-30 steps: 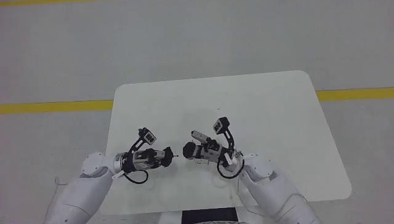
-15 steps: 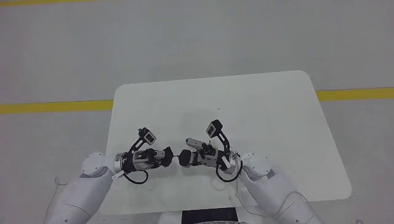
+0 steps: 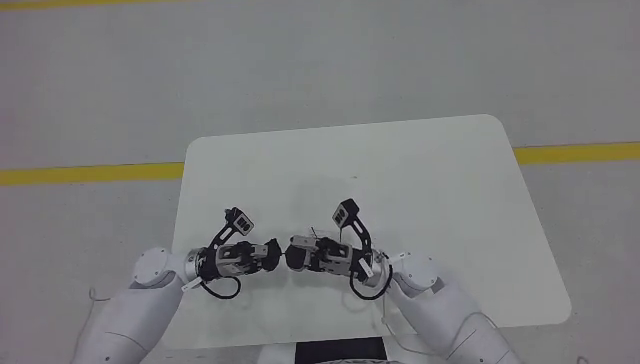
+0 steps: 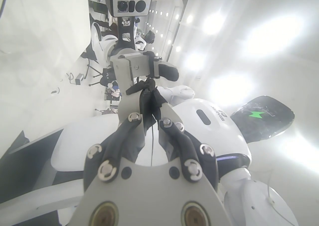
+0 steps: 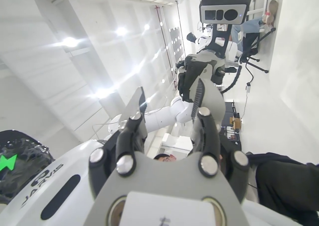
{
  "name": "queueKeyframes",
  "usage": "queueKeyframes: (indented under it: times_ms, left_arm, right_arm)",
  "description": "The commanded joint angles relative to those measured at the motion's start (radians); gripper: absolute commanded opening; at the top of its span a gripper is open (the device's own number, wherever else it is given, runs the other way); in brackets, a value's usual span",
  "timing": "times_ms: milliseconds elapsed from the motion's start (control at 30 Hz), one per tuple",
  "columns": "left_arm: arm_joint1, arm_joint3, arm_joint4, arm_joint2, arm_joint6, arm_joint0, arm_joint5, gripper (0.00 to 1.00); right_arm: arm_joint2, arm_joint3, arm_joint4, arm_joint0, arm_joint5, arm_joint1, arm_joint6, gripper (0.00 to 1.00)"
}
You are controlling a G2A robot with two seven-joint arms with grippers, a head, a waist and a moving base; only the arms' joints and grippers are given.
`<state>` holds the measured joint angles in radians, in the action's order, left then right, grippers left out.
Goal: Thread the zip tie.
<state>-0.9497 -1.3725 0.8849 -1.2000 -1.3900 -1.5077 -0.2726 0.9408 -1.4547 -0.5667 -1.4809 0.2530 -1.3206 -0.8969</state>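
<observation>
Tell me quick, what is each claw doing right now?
Left gripper: closed on the zip tie.
Right gripper: open, holding nothing.

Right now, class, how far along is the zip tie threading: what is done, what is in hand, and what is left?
Done: the left gripper is shut on the zip tie, whose thin strap runs back between its fingers. In hand: the right gripper, fingers apart and holding nothing, is tip to tip with it above the table. Left: no closed loop shows, so the threading itself looks undone.
</observation>
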Motion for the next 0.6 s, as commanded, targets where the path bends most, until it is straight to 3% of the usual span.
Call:
queueKeyframes:
  times_ms: [0, 267, 567]
  left_arm:
    - [0.0, 0.0, 0.0, 0.0, 0.0, 0.0, 0.0, 0.0]
    - [0.0, 0.0, 0.0, 0.0, 0.0, 0.0, 0.0, 0.0]
    - [0.0, 0.0, 0.0, 0.0, 0.0, 0.0, 0.0, 0.0]
  right_arm:
    - [-0.002, 0.001, -0.001, 0.001, -0.004, 0.001, -0.006, 0.25]
    - [-0.014, 0.009, 0.001, 0.005, -0.012, 0.005, -0.019, 0.22]
    - [-0.025, 0.017, 0.005, 0.012, -0.015, 0.007, -0.014, 0.09]
